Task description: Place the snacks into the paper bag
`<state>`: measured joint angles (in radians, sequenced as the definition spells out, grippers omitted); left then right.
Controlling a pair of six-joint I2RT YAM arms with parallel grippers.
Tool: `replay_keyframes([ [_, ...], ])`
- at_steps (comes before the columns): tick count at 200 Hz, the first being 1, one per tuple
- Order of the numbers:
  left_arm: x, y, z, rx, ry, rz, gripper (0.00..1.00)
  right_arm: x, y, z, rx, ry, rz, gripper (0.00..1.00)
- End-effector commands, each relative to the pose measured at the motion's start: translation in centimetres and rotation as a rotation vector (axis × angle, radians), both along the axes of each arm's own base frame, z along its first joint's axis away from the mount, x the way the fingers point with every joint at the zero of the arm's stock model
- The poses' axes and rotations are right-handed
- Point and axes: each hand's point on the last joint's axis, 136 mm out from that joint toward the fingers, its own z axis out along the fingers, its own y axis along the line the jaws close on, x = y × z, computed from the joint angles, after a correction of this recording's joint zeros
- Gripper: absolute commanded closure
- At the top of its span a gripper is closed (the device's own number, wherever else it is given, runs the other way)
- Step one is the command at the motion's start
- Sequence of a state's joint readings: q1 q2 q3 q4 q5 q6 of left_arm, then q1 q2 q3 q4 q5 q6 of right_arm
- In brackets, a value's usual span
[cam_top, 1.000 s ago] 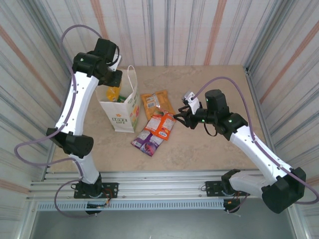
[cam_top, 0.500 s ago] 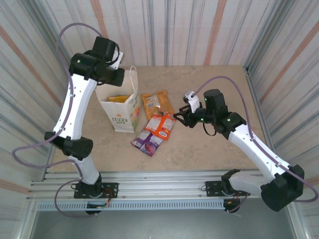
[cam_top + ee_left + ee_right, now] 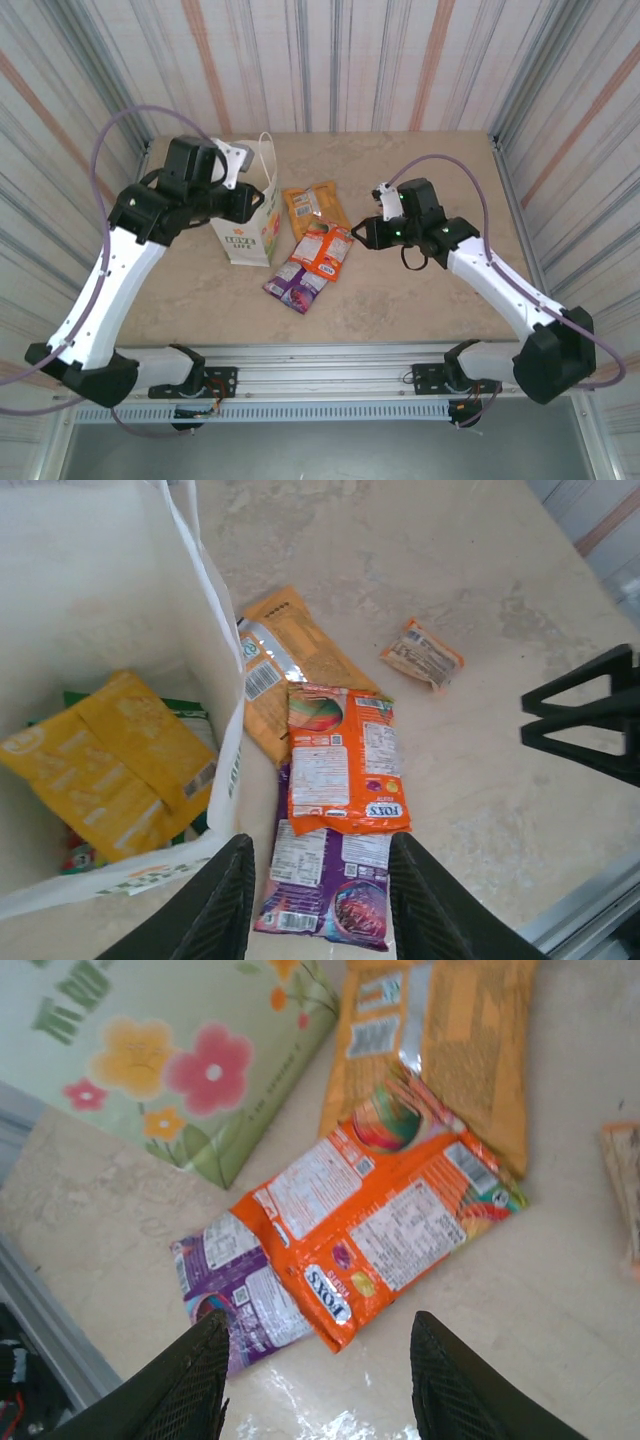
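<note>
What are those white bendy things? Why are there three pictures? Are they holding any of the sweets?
They are two robot arms, the left arm and the right arm, bolted to the near edge of a table. One picture looks down from a camera above and behind them. The other two come from little cameras on the wrists, so the black prongs at the bottom of those are that arm's own jaws.

On the table stands a white paper bag with a yellow packet and a green one inside. Beside it lies an orange packet. A red-orange packet overlaps it and a purple packet. A little brown bar lies apart.

The left jaws, by the bag, and the right jaws, above the pile, are open and hold nothing.
</note>
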<state>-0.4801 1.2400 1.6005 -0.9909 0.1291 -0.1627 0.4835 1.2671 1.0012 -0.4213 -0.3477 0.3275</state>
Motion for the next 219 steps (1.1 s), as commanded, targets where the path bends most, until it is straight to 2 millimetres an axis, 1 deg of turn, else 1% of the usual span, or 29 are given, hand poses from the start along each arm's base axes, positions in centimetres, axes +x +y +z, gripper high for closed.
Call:
replay_keyframes([
  [1, 0.2, -1.4, 1.0, -0.144, -0.039, 0.000, 0.60, 0.1, -0.1, -1.6, 0.047, 0.202, -0.138, 0.50],
  [22, -0.2, -1.3, 0.2, -0.151, -0.015, 0.006, 0.60, 0.1, 0.7, -4.3, 0.119, 0.353, -0.211, 0.50],
  [41, -0.4, -1.4, 0.2, -0.160, -0.009, 0.000, 0.60, 0.6, 1.3, -6.8, 0.236, 0.455, -0.289, 0.50],
  [60, -0.6, -1.8, 0.4, -0.174, -0.007, -0.013, 0.61, 1.4, 1.5, -8.7, 0.337, 0.507, -0.357, 0.50],
  [78, -0.7, -2.0, 0.4, -0.181, -0.006, -0.021, 0.61, 2.1, 1.3, -9.9, 0.391, 0.503, -0.402, 0.50],
  [109, -0.7, -2.4, -0.2, -0.186, 0.011, -0.032, 0.61, 2.7, 1.4, -11.8, 0.426, 0.526, -0.442, 0.50],
  [152, -1.0, -3.3, 0.3, -0.199, 0.002, -0.053, 0.62, 3.3, 1.4, -14.2, 0.495, 0.570, -0.511, 0.50],
  [166, -0.9, -3.4, 0.2, -0.199, 0.002, -0.054, 0.62, 3.7, 1.7, -14.6, 0.523, 0.575, -0.517, 0.50],
  [184, -0.9, -3.4, 0.3, -0.196, -0.002, -0.054, 0.62, 3.7, 1.9, -15.4, 0.548, 0.589, -0.523, 0.50],
  [219, -0.9, -3.5, 0.7, -0.203, -0.007, -0.060, 0.62, 3.8, 2.3, -16.3, 0.567, 0.588, -0.526, 0.51],
])
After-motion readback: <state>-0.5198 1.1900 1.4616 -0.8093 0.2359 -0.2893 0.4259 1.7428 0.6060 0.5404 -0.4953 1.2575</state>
